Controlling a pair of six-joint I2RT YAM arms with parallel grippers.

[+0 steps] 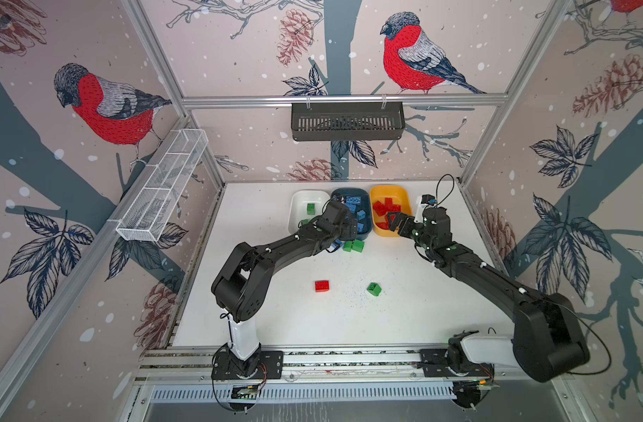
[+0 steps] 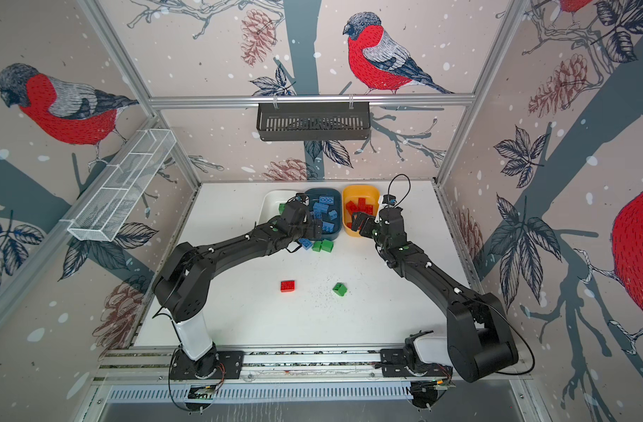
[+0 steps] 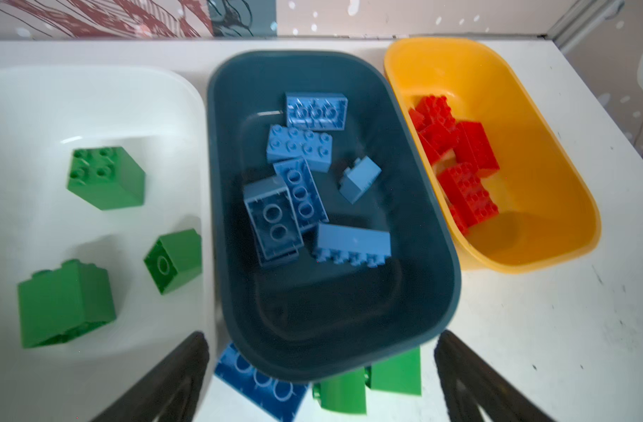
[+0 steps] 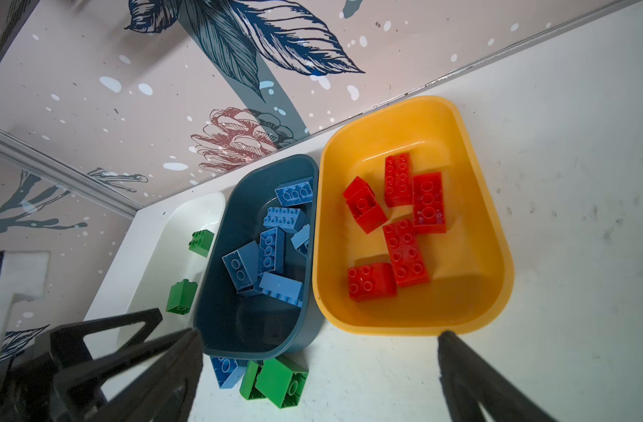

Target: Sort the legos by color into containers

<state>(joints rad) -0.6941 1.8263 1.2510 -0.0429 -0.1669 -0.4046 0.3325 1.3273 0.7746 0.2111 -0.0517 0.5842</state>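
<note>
The white tub [image 3: 93,91], teal tub [image 3: 433,255] and yellow tub [image 3: 550,204] sit abreast at the counter's [image 1: 276,321] back, long axes toward the wall, holding green legos [image 3: 106,177], blue legos [image 3: 299,146] (jumbled every way) and red legos [image 3: 469,193]. The left end effector [image 3: 320,334] and right end effector [image 4: 318,331] hang spread; only top views show a red brick [image 1: 322,285] and green brick [image 1: 374,289] mid-counter.

Bright diffuse light is washing the table [image 1: 312,321] around the teal tub [image 3: 312,73], soft shadow is pooling inside it, and the white tub [image 3: 93,102] beside it is glaring, slightly blurred.
</note>
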